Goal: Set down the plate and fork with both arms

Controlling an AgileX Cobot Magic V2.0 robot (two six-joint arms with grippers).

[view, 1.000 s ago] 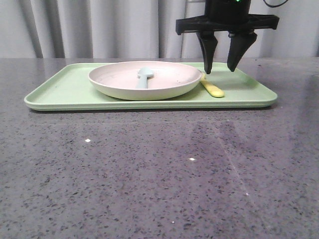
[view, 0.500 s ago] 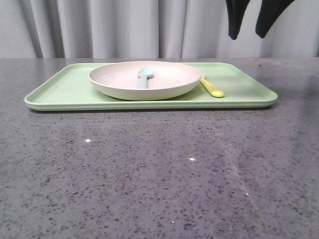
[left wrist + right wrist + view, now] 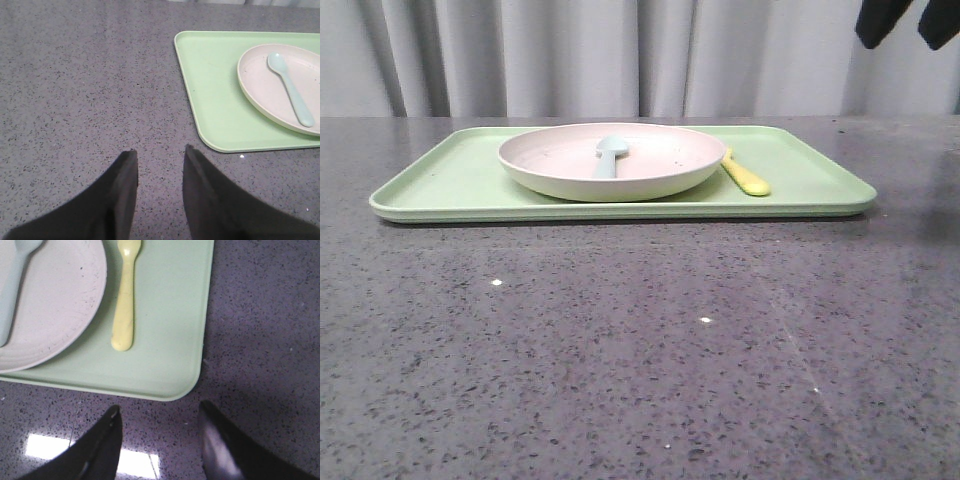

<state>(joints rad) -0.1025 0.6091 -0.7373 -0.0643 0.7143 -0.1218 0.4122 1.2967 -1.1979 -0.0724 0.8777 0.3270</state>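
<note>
The off-white plate point(image 3: 612, 160) rests on the light-green tray point(image 3: 450, 180), with a pale blue spoon point(image 3: 609, 155) lying in it. The yellow fork point(image 3: 746, 174) lies on the tray just right of the plate. The plate point(image 3: 45, 305) and fork point(image 3: 125, 305) also show in the right wrist view. My right gripper point(image 3: 908, 28) is open and empty, high at the top right, above and right of the tray. In its wrist view it point(image 3: 160, 412) hangs over the table beside the tray's corner. My left gripper point(image 3: 159, 152) is open and empty over bare table, apart from the tray point(image 3: 210, 90).
The grey speckled tabletop point(image 3: 640, 340) spreads around the tray. Grey curtains point(image 3: 570, 55) hang behind the table's far edge.
My right gripper has risen from just above the fork and moved up and to the right, open and empty. The fork, plate and spoon have not moved.
</note>
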